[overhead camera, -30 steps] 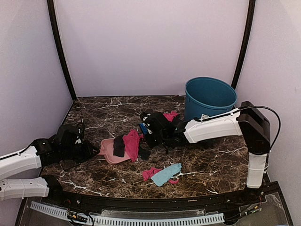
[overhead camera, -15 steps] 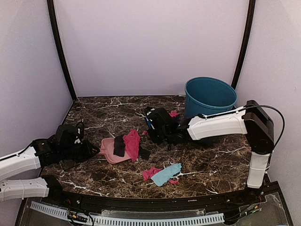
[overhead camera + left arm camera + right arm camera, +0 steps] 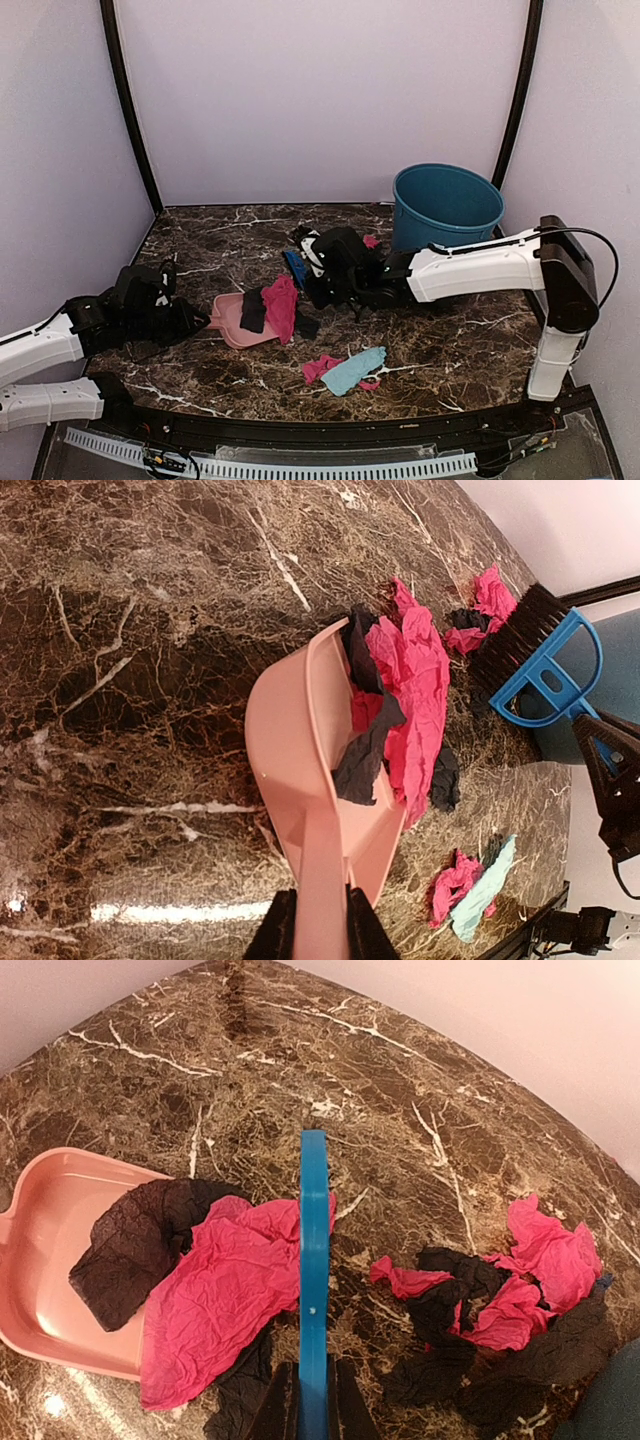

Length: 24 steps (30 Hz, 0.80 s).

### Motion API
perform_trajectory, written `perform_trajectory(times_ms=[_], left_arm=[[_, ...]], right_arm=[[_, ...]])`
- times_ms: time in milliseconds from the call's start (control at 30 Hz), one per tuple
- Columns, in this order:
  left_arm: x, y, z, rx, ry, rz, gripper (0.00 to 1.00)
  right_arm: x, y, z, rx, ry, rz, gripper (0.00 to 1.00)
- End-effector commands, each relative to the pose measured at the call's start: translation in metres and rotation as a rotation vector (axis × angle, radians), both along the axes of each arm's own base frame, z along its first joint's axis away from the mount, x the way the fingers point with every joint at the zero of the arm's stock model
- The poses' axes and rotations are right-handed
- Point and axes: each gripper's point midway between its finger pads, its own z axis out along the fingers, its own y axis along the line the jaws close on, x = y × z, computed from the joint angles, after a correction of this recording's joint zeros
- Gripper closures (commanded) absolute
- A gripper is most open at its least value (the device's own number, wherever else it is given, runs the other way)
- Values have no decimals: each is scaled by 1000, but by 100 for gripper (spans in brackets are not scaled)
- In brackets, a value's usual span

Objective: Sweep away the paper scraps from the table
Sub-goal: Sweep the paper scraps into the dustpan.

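My left gripper [image 3: 318, 925] is shut on the handle of the pale-pink dustpan [image 3: 300, 740], which lies on the table [image 3: 200, 250]; in the top view the dustpan [image 3: 228, 318] is left of centre. A large magenta scrap [image 3: 281, 305] and a black scrap [image 3: 252, 310] lie across its mouth. My right gripper [image 3: 313, 1400] is shut on the blue hand brush [image 3: 314, 1260], held edge-on over the magenta scrap [image 3: 225, 1295]. More magenta and black scraps [image 3: 510, 1300] lie to the brush's right. A light blue scrap [image 3: 352, 370] and a magenta one [image 3: 320, 367] lie near the front.
A teal bucket [image 3: 445, 206] stands at the back right of the table, close behind my right arm. Black frame posts and pale walls close in the back and sides. The black rim [image 3: 300, 425] runs along the front.
My right gripper has moved the brush left and slightly back toward the dustpan. The scraps near the bucket are now mostly hidden behind it. The left arm and dustpan are unmoved.
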Motion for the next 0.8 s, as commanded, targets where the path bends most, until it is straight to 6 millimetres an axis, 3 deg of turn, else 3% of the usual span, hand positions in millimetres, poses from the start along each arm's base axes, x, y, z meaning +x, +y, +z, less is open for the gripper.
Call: perform_trajectory(times_ms=[0, 333, 500, 767], left_arm=[[-19, 17, -32, 107, 93, -5, 100], [-14, 7, -37, 69, 78, -28, 100], [-13, -4, -36, 25, 74, -66, 100], [-7, -23, -31, -57, 29, -117, 100]], right_arm=[[4, 11, -13, -6, 6, -7, 100], [-19, 37, -35, -16, 66, 79, 100], [-33, 50, -33, 31, 102, 143, 100], [-37, 55, -29, 52, 112, 168, 100]])
